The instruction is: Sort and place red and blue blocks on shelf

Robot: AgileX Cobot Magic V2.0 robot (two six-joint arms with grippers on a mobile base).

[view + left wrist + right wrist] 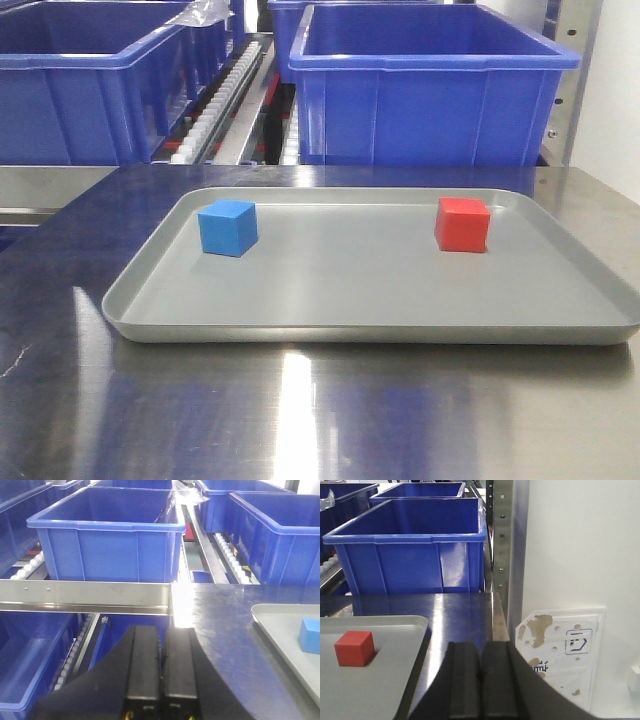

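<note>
On the grey tray [370, 300] a blue block [227, 228] sits at the left and a red block [462, 224] at the right. The left wrist view catches the blue block [311, 636] at its right edge; the red block [354, 648] lies left of centre in the right wrist view. My left gripper [163, 632] is shut and empty, left of the tray, near the shelf's steel front rail [85, 594]. My right gripper [481, 647] is shut and empty, right of the tray. Neither gripper appears in the front view.
Large blue bins [425, 85] [85, 80] stand on the rack behind the tray, with roller tracks [225, 100] between them. A steel upright [502, 545] and a white wall [580, 545] bound the right side. Lower blue bins [30, 660] sit under the rail.
</note>
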